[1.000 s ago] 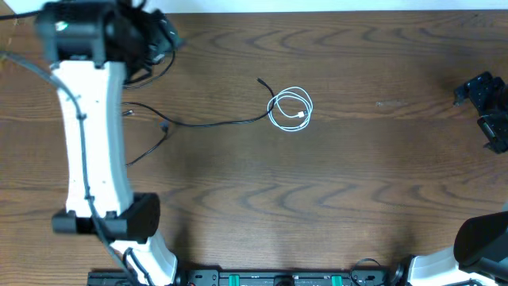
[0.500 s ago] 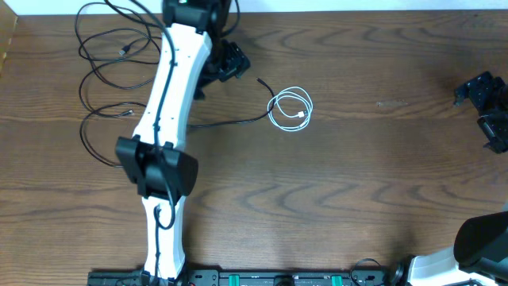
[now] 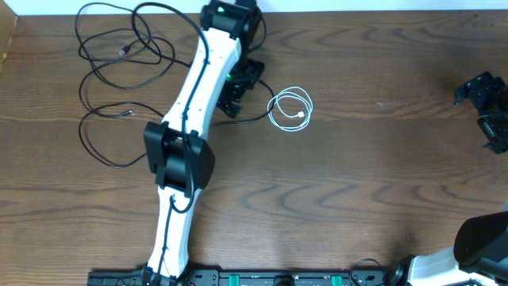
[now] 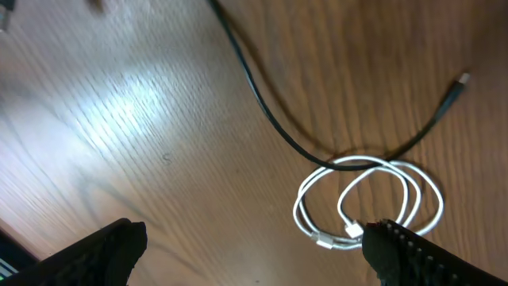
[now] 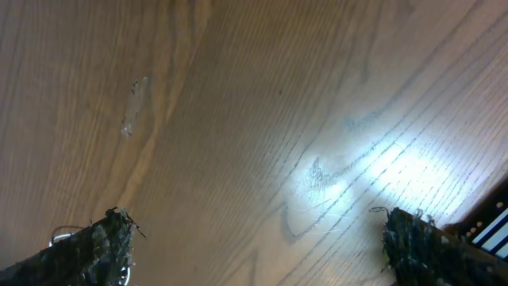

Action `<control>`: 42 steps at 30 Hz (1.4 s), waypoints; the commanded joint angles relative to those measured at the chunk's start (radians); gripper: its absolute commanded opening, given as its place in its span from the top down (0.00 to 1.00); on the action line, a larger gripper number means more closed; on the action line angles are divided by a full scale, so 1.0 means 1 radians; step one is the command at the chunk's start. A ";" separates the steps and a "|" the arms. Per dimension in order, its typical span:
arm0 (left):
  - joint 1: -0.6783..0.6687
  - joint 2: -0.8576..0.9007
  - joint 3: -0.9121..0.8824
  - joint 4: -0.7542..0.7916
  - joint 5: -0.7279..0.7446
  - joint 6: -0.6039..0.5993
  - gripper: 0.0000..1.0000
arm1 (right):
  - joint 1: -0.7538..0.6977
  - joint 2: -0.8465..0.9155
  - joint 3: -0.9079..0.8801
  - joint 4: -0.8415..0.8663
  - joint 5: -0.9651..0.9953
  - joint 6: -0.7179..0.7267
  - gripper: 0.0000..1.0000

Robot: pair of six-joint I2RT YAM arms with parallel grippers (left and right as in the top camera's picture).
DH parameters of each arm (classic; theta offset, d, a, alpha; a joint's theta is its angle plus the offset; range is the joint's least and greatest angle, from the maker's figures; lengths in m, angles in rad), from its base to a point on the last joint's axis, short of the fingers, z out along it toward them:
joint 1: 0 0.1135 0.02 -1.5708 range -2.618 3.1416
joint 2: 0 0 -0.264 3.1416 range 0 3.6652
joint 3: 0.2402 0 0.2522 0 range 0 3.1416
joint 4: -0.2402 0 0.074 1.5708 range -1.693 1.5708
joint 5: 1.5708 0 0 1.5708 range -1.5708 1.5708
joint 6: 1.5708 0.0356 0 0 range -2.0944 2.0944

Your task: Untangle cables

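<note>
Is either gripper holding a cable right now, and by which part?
Nothing is held: left gripper open near the white cable, right gripper open over the table.

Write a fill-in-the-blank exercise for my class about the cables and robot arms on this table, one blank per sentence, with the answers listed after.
1. The small coiled cable is ___ in colour.
2. The long cable crossing the coil's edge is ___.
3. The arm stretched out toward that coil is the robot's ___ one.
4. The left claw and the right claw both stand ___.

Missing words: white; black; left; open.
</note>
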State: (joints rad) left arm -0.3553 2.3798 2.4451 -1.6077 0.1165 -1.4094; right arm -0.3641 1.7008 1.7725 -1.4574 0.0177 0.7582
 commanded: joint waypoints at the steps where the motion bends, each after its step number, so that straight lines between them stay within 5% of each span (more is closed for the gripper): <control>1: 0.000 0.052 -0.008 0.003 -0.004 -0.119 0.07 | 0.001 -0.001 0.000 -0.001 0.005 0.011 0.01; 12: -0.008 0.164 -0.009 0.024 -0.004 -0.118 0.06 | 0.001 -0.001 0.000 -0.001 0.005 0.011 0.01; 18: -0.011 0.179 -0.016 0.068 -0.004 -0.118 0.16 | 0.001 -0.001 0.000 -0.001 0.005 0.011 0.01; 28: -0.012 0.182 -0.025 0.103 -0.048 -0.105 0.05 | 0.001 -0.001 0.000 -0.001 0.005 0.011 0.01; 34: -0.009 0.182 -0.028 0.076 -0.053 0.043 0.00 | 0.001 -0.001 0.000 -0.001 0.005 0.011 0.01; 39: -0.008 0.175 -0.026 0.050 0.028 0.359 0.00 | 0.001 -0.001 0.000 -0.001 0.005 0.011 0.01; 42: -0.022 0.143 -0.026 0.050 0.022 0.369 0.00 | 0.001 -0.001 0.000 -0.001 0.005 0.011 0.01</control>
State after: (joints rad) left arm -0.3649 2.5458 2.4248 -1.5486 0.1257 -1.1648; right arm -0.3641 1.7008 1.7725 -1.4574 0.0177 0.7582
